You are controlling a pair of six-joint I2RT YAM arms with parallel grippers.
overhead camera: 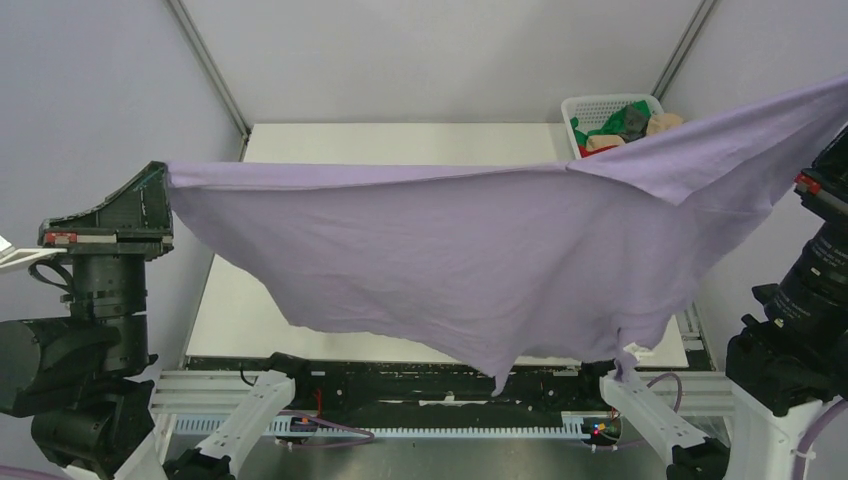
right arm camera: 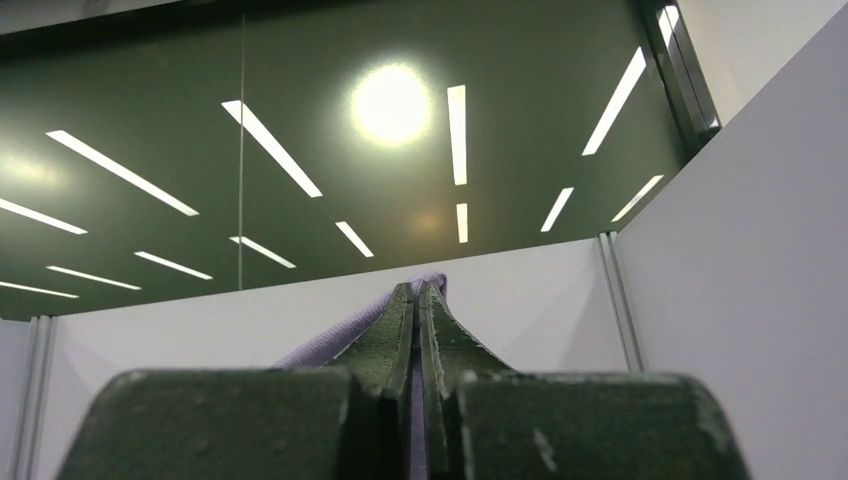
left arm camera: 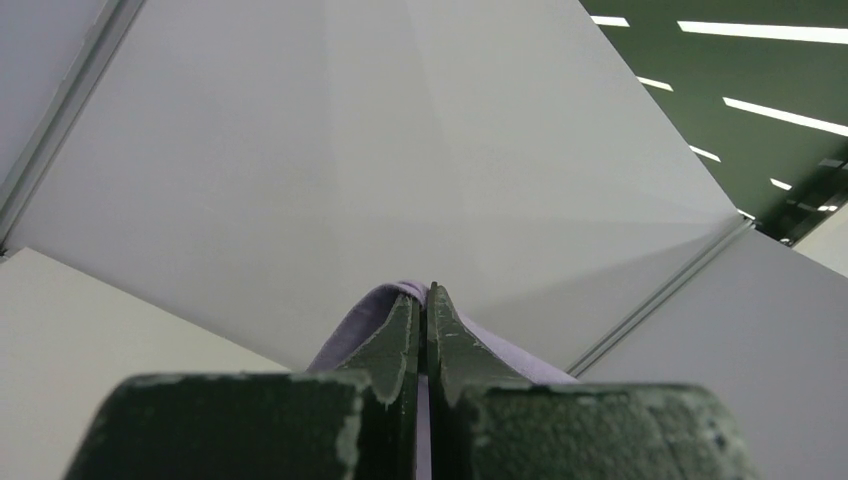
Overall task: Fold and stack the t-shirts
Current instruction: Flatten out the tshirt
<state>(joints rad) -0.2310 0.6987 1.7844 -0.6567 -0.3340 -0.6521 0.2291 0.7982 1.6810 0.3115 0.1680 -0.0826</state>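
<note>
A lavender t-shirt [overhead camera: 470, 245] hangs spread wide in the air above the table, stretched between my two grippers. My left gripper [overhead camera: 166, 178] is shut on its left upper corner; in the left wrist view the purple cloth [left arm camera: 352, 322] is pinched between the fingertips of that gripper [left arm camera: 425, 290]. My right gripper [right arm camera: 418, 285] is shut on the other corner, with cloth [right arm camera: 330, 340] trailing to its left; in the top view that corner runs off the right edge. Other t-shirts, green [overhead camera: 632, 112], beige [overhead camera: 664, 123] and red [overhead camera: 590, 150], lie bunched in the basket.
A white lattice basket [overhead camera: 582, 104] stands at the table's back right corner, partly behind the raised shirt. The white table [overhead camera: 400, 143] lies under the shirt. The right arm [overhead camera: 815, 270] stands at the right edge, and grey enclosure walls surround the table.
</note>
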